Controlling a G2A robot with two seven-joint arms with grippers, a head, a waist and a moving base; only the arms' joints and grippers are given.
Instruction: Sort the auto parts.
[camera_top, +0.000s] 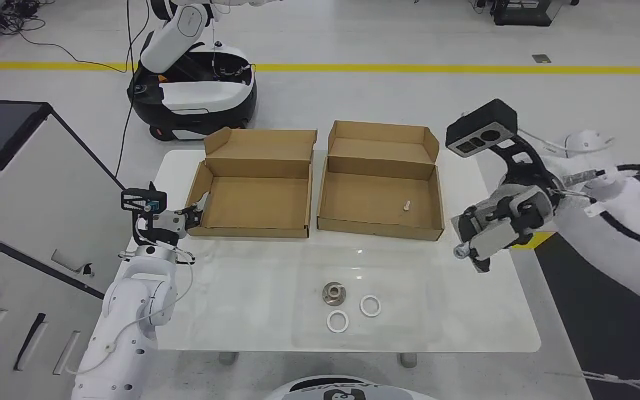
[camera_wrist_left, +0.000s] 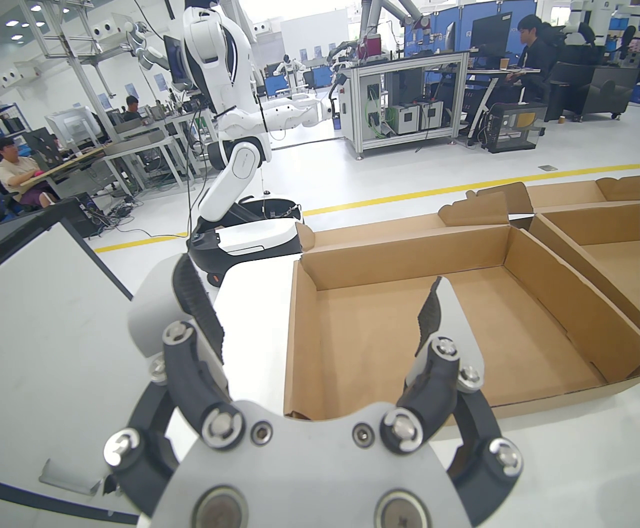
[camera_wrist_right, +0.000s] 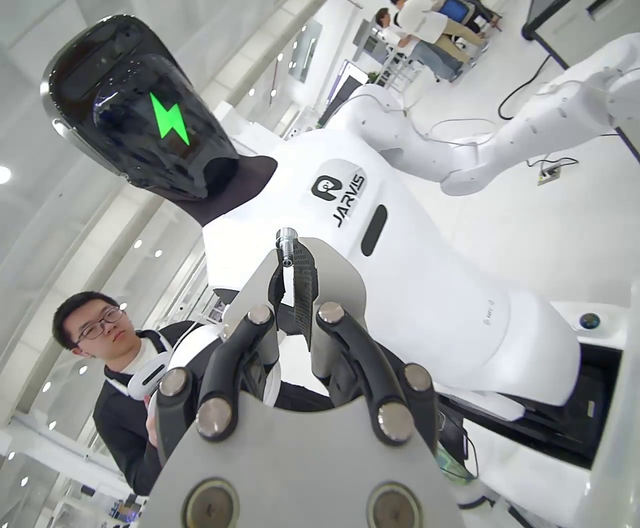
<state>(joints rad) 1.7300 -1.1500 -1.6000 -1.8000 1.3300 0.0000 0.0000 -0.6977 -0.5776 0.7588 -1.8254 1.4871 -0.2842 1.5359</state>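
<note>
Holding small bolt (camera_wrist_right: 286, 240) clamped in right end effector (camera_wrist_right: 290, 262), raised just off outer side of right box (camera_top: 370, 200). My call: turn wrist down, centre over right box where similar second bolt (camera_top: 407, 207) lies, release low to avoid bounce. Left end effector (camera_wrist_left: 315, 300) fingers apart, nothing between, beside left box (camera_top: 250, 200). Count: two boxes, two bolts, two white rings (camera_top: 370, 306), one flanged hub (camera_top: 332, 292) on counter (camera_top: 250, 290).
</note>
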